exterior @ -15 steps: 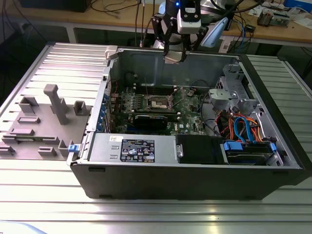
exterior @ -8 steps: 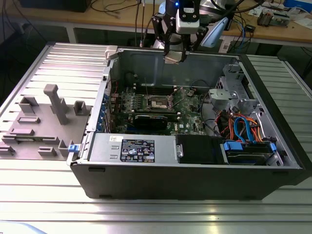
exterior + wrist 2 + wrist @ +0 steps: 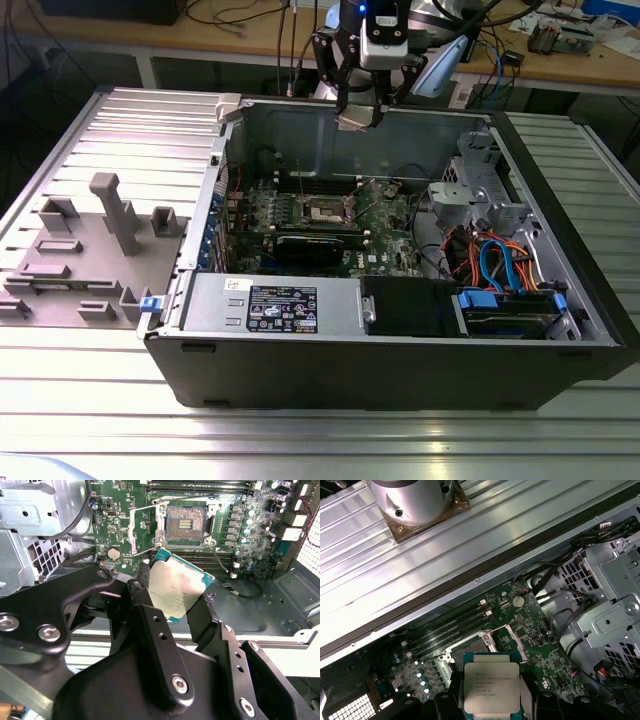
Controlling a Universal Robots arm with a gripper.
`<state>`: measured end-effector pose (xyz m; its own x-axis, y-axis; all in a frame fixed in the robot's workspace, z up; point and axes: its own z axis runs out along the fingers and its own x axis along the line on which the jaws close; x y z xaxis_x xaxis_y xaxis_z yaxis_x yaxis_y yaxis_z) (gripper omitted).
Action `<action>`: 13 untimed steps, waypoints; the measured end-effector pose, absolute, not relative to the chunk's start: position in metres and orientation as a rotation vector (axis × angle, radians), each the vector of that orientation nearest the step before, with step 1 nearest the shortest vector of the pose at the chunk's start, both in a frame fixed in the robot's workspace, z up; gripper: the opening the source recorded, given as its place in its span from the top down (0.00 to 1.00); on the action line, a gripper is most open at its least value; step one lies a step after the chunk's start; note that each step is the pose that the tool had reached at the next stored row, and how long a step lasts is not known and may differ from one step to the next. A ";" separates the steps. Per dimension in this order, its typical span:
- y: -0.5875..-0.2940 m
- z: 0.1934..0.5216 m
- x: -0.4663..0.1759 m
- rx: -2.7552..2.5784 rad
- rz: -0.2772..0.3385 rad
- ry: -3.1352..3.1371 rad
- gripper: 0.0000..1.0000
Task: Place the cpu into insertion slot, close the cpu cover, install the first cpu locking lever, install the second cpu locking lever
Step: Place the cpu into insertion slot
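Black jaws sit closest to the lens in the second wrist view, clamped on two opposite edges of the cpu (image 3: 177,587), a small square chip with a dull silver top and a thin teal border. One dark finger (image 3: 150,625) presses against one side of the chip and another against the opposite side. The chip hangs tilted in the air above the green motherboard (image 3: 250,535), apart from the socket (image 3: 185,522). The socket lies uncovered, its square field of contacts bare.

In the exterior view, the arm (image 3: 370,40) reaches down at the upper centre of the frame and holds the chip just above the far wall of an open computer case (image 3: 300,370). The socket sits lower, near the middle of the frame, with a long black card (image 3: 315,245) just below it. Blue and orange cables (image 3: 495,260) lie in the case toward the exterior view's right. A grey fixture tray (image 3: 90,250) rests on the ribbed metal counter (image 3: 320,440) at the exterior view's left.
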<state>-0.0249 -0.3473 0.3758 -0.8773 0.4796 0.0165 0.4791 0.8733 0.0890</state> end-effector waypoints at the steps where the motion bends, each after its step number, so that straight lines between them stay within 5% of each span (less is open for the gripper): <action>1: -0.347 0.376 -0.025 0.783 0.142 3.033 0.46; 13: -0.347 0.375 -0.025 1.018 0.140 2.955 0.46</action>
<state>-0.0249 -0.3473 0.3754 -0.7883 0.6151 0.0165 0.6139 0.7844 0.0890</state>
